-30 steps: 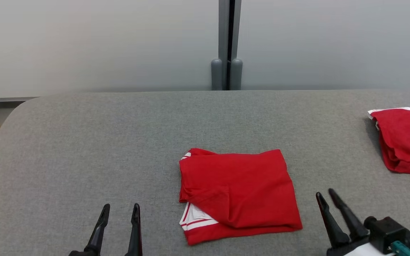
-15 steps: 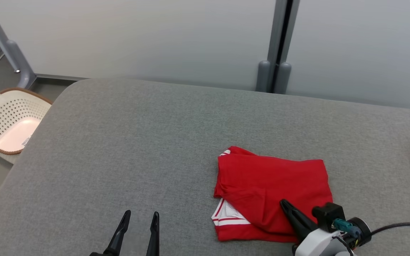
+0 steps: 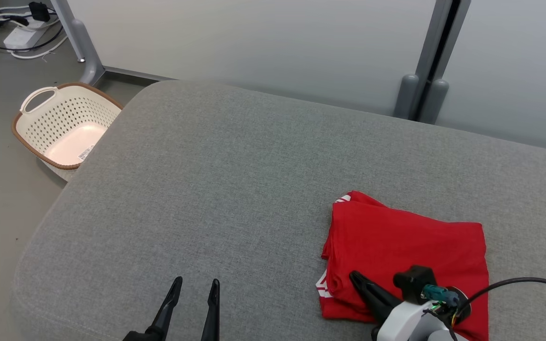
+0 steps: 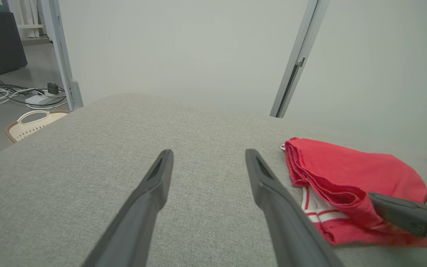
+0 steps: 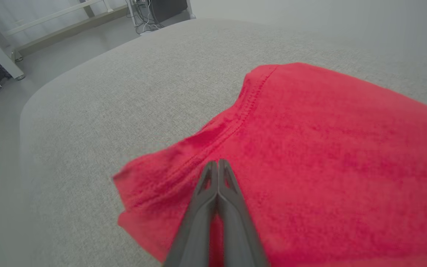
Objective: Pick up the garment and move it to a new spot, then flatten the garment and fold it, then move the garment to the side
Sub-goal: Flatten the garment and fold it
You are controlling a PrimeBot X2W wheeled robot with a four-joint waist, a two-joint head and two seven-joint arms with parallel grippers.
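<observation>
Head view first: you have the folded red garment with white stripes lying on the grey fabric-covered table, toward its right near part. The white-striped edge peeks out at the lower left corner of the fold.

Your right gripper lies on that near-left corner of the garment, its long dark fingers pressed together. In the right wrist view you see them closed tip to tip just beside a stitched hem of the red cloth. You cannot tell from here whether any fabric is pinched between them.

Your left gripper sits at the lower left over bare grey fabric, well apart from the garment, with its fingers spread wide. The left wrist view confirms the gap, and shows the garment off to its right with the other gripper's finger resting on it.

The cream perforated plastic basket with a brown rim stands on the floor just beside the table's far left corner. Inside, you can see its pale bottom and a small white label.
</observation>
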